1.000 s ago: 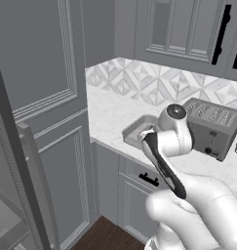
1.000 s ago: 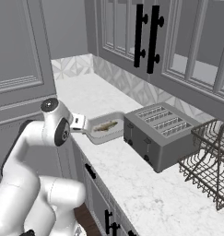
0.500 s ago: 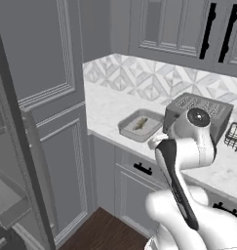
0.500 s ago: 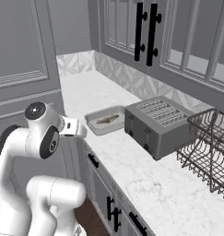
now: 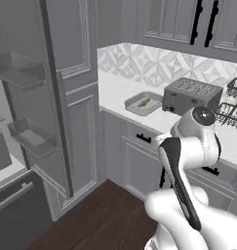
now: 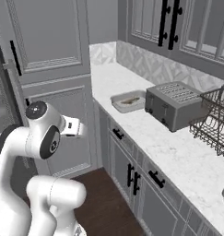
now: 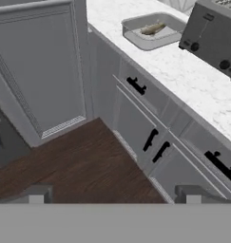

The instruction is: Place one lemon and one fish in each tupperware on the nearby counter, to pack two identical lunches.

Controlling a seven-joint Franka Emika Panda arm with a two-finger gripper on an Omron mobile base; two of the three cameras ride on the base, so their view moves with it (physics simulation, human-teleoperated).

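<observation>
Counter (image 6: 178, 152) bears tupperware (image 7: 150, 32) beside toaster (image 6: 175, 105); tool (image 7: 114, 197) spread wide, empty.

Your left base view looks from behind the arm's left side, forward and down, toward the toaster oven (image 5: 190, 94) from well back, with the tall cabinet (image 5: 66, 97) near on its left. Your right base view looks from behind the arm's right side along the desk (image 6: 145, 133), the toaster oven (image 6: 173, 105) sitting mid-distance. Both share the tupperware (image 5: 143, 103) just beside the toaster oven. Your hand view hangs low over the wooden floor (image 7: 83, 166), facing the drawer fronts below the toaster oven (image 7: 213, 38), with the tupperware (image 7: 150, 31) just beside it.
</observation>
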